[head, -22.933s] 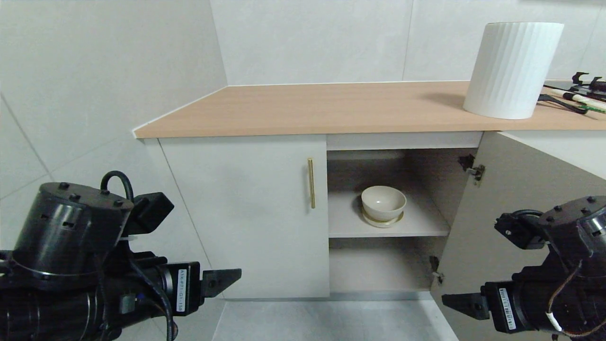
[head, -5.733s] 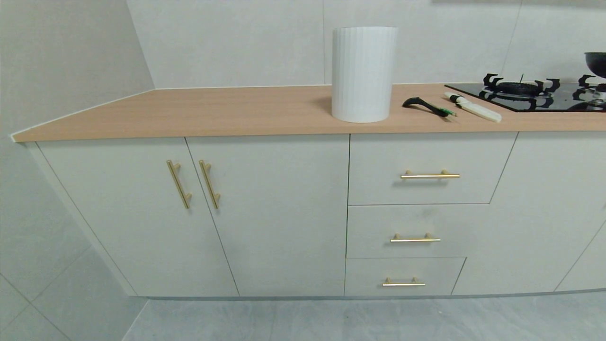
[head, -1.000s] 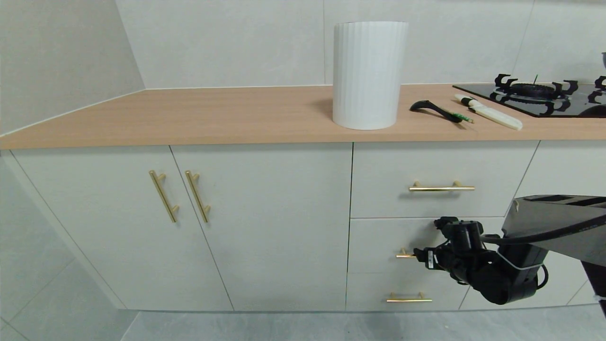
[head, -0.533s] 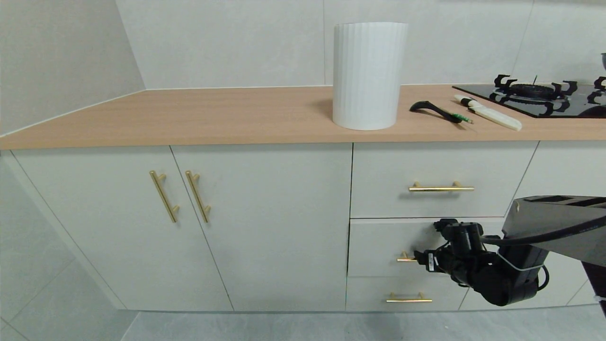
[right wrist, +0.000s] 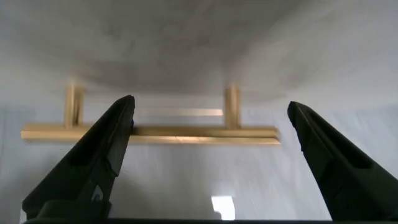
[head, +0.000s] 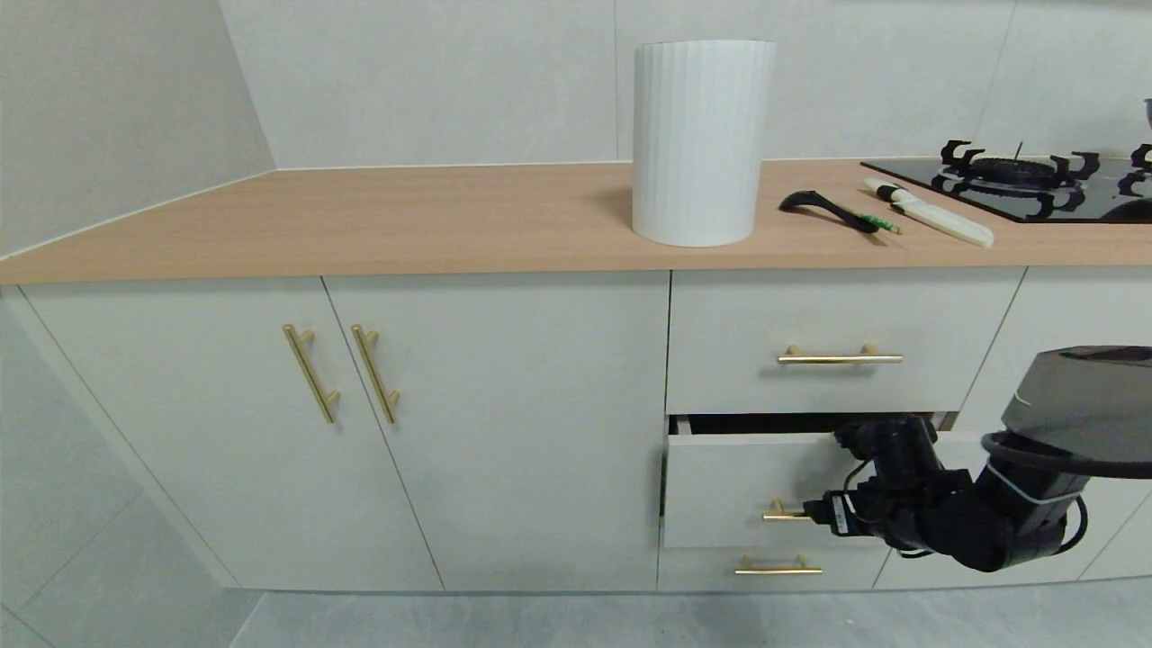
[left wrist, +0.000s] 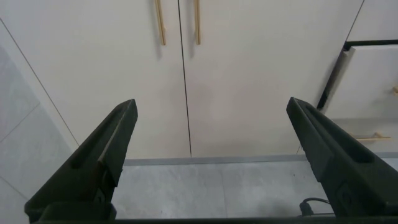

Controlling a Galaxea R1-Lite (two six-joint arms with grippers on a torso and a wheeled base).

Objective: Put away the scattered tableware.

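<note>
On the wooden counter [head: 405, 220] lie a black spoon [head: 823, 205], green-tipped chopsticks [head: 871, 220] and a white-handled knife [head: 936, 223]. Below them the middle drawer [head: 747, 477] stands a little way out, with a dark gap above its front. My right gripper [head: 810, 515] is at that drawer's brass handle [head: 781, 516]. In the right wrist view the handle [right wrist: 149, 132] runs across between the widely spread fingers [right wrist: 99, 155] of the right gripper [right wrist: 210, 106]. My left gripper [left wrist: 211, 102] hangs open, low before the double cabinet doors [left wrist: 183, 74], holding nothing.
A tall white ribbed canister [head: 697, 139] stands on the counter left of the utensils. A black gas hob [head: 1008, 184] is at the far right. The top drawer [head: 837, 342], the bottom drawer [head: 774, 567] and the double doors [head: 351, 423] are closed. Grey tiled floor [head: 450, 621] lies below.
The middle drawer has slid out from closed to partly open. My right gripper has come back and down with its handle.
</note>
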